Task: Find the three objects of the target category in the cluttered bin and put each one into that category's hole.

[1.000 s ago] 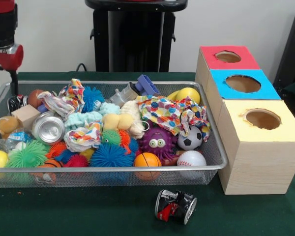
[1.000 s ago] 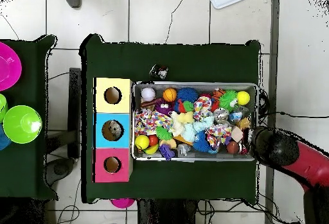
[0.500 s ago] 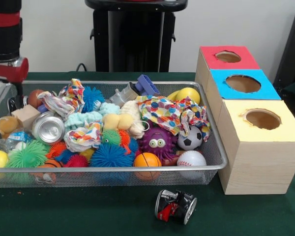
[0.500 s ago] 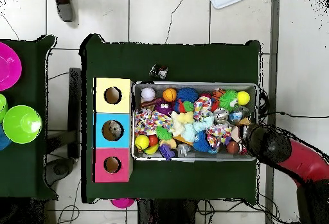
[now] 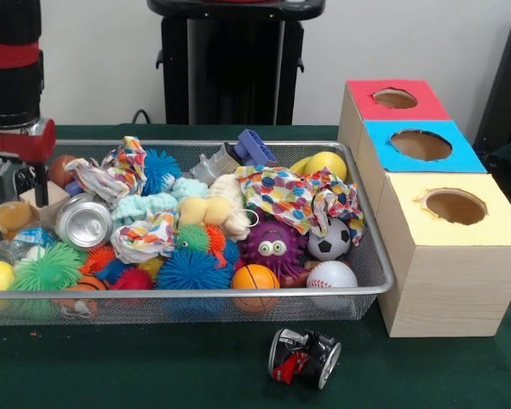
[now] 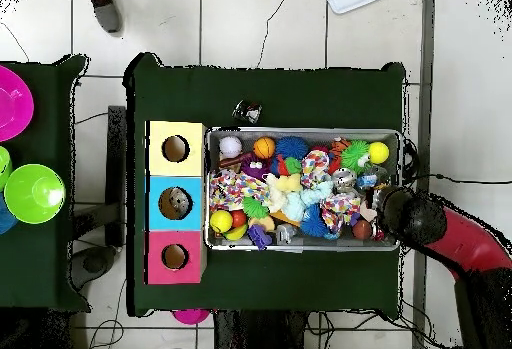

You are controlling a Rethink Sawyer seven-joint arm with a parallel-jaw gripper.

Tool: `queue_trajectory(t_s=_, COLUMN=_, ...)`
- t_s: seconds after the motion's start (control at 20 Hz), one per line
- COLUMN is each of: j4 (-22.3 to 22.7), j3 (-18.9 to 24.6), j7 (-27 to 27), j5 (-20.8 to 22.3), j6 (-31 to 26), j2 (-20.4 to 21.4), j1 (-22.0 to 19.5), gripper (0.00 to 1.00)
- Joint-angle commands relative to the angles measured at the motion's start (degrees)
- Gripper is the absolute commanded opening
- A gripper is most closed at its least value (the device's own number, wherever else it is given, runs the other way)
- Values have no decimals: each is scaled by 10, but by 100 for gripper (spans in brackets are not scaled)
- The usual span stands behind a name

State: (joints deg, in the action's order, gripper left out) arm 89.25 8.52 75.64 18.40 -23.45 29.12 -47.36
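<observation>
Green table (image 5: 153, 375): both views show the gripper (image 5: 17, 181) over the wire basket (image 5: 187, 300); its opening can't be judged.

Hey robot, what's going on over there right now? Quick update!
Gripper over the wire bin's end, grip unclear. Plastic bottle lies below, beside a silver can. Red-topped hole at the opposite end.

A crushed dark can (image 5: 304, 358) lies on the green table (image 5: 153, 366), near the yellow-topped box (image 5: 451, 256).
</observation>
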Motion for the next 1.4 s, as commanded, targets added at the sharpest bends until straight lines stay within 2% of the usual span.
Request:
queue_trajectory(t_s=0.05, j4=-45, j3=64, j7=21, j5=-3, j6=0, j2=-41, j1=1, gripper=100)
queue_trajectory(t_s=0.4, j4=-72, j3=78, j7=8, j5=-1, j6=-7, j2=-63, j1=-7, gripper=100)
queue_trajectory(t_s=0.9, j4=-76, j3=85, j7=12, j5=7, j6=7, j2=-76, j1=-13, gripper=100)
queue_trajectory(t_s=1.4, j4=-82, j3=86, j7=17, j5=15, j6=25, j2=-108, j1=-19, gripper=100)
